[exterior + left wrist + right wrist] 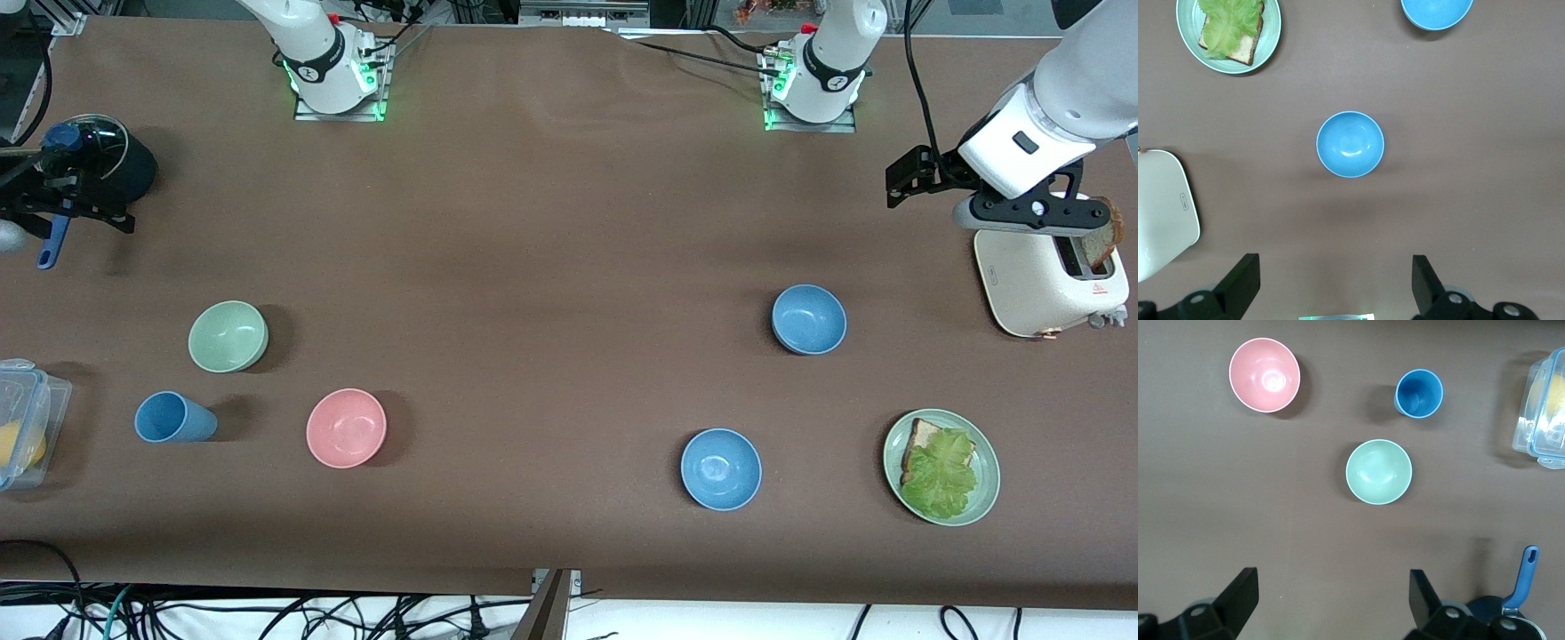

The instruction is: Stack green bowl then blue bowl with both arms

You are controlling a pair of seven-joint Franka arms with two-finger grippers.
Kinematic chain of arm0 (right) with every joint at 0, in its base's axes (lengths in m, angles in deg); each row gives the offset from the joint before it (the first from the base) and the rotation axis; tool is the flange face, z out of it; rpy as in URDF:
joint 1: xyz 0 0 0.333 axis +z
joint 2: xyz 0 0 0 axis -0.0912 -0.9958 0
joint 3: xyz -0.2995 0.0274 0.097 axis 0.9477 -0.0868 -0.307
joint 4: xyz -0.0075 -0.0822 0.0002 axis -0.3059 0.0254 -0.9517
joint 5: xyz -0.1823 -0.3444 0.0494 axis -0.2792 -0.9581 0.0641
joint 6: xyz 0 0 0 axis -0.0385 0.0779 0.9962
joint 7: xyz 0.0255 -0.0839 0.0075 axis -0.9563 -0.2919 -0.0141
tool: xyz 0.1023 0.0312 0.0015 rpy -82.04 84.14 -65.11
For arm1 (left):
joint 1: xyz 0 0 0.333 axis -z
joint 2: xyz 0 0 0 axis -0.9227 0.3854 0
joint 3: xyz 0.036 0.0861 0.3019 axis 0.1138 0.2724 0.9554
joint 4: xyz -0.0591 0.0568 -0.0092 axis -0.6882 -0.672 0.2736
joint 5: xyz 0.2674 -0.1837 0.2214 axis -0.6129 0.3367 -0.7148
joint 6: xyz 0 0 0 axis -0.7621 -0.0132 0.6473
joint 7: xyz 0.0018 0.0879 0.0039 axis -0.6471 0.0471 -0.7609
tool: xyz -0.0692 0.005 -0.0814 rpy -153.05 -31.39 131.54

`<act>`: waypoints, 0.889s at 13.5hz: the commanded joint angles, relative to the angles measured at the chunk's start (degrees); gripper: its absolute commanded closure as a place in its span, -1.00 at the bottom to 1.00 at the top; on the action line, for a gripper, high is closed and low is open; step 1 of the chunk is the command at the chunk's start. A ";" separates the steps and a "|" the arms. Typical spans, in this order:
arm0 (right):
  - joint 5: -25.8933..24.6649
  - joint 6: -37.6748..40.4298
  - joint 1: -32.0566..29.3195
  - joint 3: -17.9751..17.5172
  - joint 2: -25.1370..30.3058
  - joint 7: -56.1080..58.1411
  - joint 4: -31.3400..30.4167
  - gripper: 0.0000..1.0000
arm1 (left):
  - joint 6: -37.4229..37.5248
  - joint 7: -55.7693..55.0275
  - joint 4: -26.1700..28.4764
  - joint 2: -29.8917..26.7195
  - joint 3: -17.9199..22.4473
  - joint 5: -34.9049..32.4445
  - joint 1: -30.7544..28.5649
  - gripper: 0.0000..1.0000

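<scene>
Both grippers spread and empty, neither bowl taken up

Left gripper (pixel 1335 287) hangs with fingers apart over bare table beside the toaster (pixel 1049 276), at the left arm's end; right gripper (pixel 1331 603) hangs released over bare table beside the pot (pixel 111 164) at the right arm's end. The green bowl (pixel 228 336) sits upright near the blue cup (pixel 173 418) and pink bowl (pixel 346 428). The blue bowl (pixel 808 319) stands farther from the front camera than the brighter blue bowl (pixel 721 468) and the sandwich plate (pixel 985 444)

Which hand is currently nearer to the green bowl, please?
Right. The right hand hangs open at the green bowl's end of the table; the left hand hangs open over bare table beside the toaster at the other end.
</scene>
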 commanded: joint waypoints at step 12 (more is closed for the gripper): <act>-0.71 0.19 -1.05 -0.47 0.07 0.05 0.26 -0.99 | 0.86 -1.44 -1.18 0.10 -0.29 0.05 0.33 -1.00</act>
